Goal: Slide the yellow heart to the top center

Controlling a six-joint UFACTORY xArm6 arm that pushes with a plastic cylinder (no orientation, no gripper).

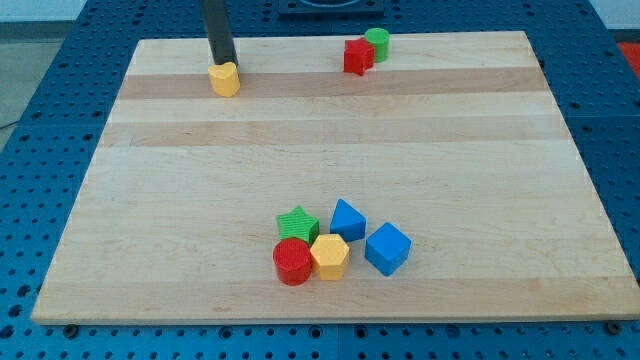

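The yellow heart [225,78] lies near the board's top edge, left of centre. My tip [221,62] stands right at the heart's upper side, touching or nearly touching it. The dark rod rises from there out of the view's top. A red star-like block [357,56] and a green round block [377,43] sit together at the top, right of centre.
A cluster sits at the bottom centre: a green star [297,224], a red cylinder [293,262], a yellow hexagon [329,256], a blue block [347,219] and a blue cube [387,248]. The wooden board [150,200] lies on a blue perforated table.
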